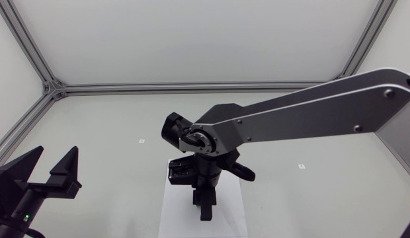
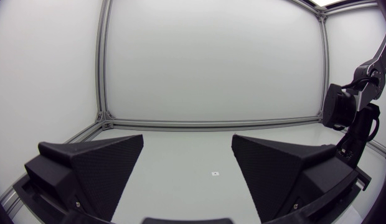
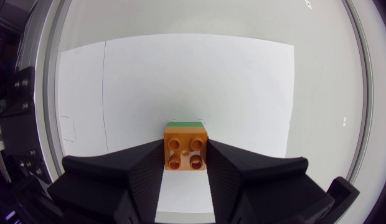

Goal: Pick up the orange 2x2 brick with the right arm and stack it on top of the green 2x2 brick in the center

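In the right wrist view the orange 2x2 brick (image 3: 186, 155) sits studs up between the black fingers of my right gripper (image 3: 185, 149), and both fingers press its sides. A thin strip of the green 2x2 brick (image 3: 185, 124) shows just past the orange one, directly under it. Whether the two are pressed together I cannot tell. In the head view my right arm (image 1: 304, 119) comes in from the right, its gripper (image 1: 204, 210) pointing down over the white sheet (image 1: 172, 211) and hiding both bricks. My left gripper (image 1: 56, 152) rests open at the near left, its fingers (image 2: 99, 165) holding nothing.
The white sheet (image 3: 243, 93) lies in the table's middle under the bricks. Small markers dot the table (image 1: 142, 141) (image 1: 301, 165). An aluminium frame (image 1: 192, 86) borders the far and side edges. My right arm (image 2: 352, 124) stands well ahead and to one side of the left gripper.
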Robot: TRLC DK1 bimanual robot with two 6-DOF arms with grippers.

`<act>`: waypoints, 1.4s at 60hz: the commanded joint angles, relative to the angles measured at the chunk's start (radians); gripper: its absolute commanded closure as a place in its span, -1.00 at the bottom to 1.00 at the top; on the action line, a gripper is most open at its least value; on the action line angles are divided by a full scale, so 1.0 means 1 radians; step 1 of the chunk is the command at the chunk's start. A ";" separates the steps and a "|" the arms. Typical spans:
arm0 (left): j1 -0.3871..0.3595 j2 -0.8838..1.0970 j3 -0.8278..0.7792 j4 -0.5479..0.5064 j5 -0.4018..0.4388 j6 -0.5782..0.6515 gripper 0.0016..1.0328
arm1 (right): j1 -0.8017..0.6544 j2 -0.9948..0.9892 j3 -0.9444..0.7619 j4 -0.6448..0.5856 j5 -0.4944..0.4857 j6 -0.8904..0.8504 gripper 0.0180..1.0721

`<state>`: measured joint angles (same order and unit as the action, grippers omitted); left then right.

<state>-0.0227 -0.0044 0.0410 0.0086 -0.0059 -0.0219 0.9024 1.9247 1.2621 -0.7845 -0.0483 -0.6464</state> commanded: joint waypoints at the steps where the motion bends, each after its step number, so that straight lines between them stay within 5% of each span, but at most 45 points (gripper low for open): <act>1: 0.003 -0.008 -0.041 -0.015 0.004 0.013 -0.92 | 0.003 0.065 -0.035 0.004 -0.001 0.025 0.89; 55: 0.003 -0.008 -0.041 -0.015 0.004 0.013 -0.92 | -0.005 0.022 -0.032 -0.009 -0.007 0.045 0.89; 84: 0.003 -0.008 -0.041 -0.015 0.004 0.013 -0.92 | -0.007 0.016 -0.030 -0.009 -0.005 0.045 0.31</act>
<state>-0.0223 -0.0044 0.0410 0.0086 -0.0059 -0.0219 0.9012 1.9205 1.2621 -0.7837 -0.0509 -0.6231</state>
